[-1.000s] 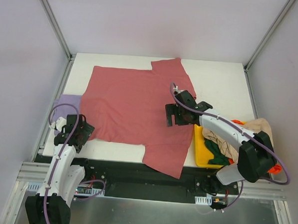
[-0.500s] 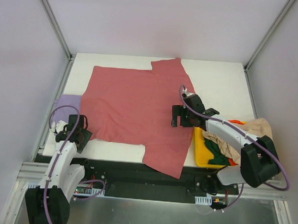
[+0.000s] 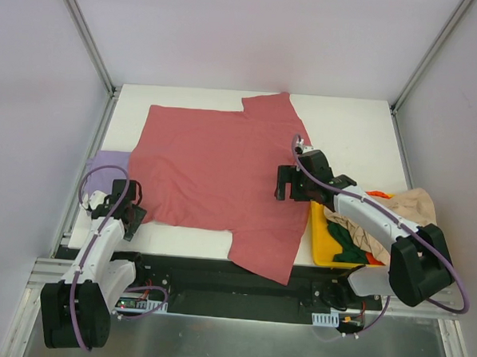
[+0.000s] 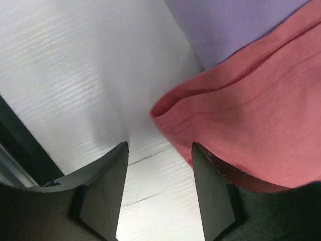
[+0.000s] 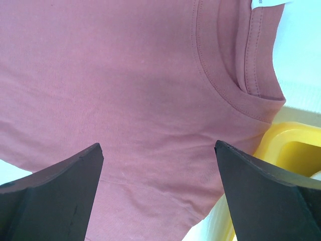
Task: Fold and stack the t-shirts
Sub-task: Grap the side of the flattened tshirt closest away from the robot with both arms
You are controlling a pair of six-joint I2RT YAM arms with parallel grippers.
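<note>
Workspace inspected from above and from both wrists. Pink-red shirt (image 3: 215,169) lies spread flat across most of the white table (image 3: 353,128), one sleeve toward the far edge and the other hanging over the near edge. Its collar (image 5: 225,75) points to the right, with a small white tag (image 5: 268,3) inside it. A lavender shirt (image 3: 107,165) lies at the left edge of the table, partly covered by the pink-red one.

Left gripper (image 3: 134,215) sits low at the near left corner of the pink-red shirt. In the wrist view its jaws stand apart, with bare table between them. The stitched hem corner (image 4: 170,108) lies just ahead of the gap, and the cloth runs past the right-hand finger (image 4: 210,196). Nothing is clamped.

Right gripper (image 3: 282,183) hangs over the right part of the pink-red shirt, just beside the collar. Its jaws are spread wide and grasp nothing; they do not touch the cloth.

A yellow bin (image 3: 325,243) stands at the near right edge of the table, just beside the collar. It holds a beige shirt (image 3: 413,202), a green shirt (image 3: 347,236) and an orange one (image 3: 380,194), all crumpled and unfolded.
</note>
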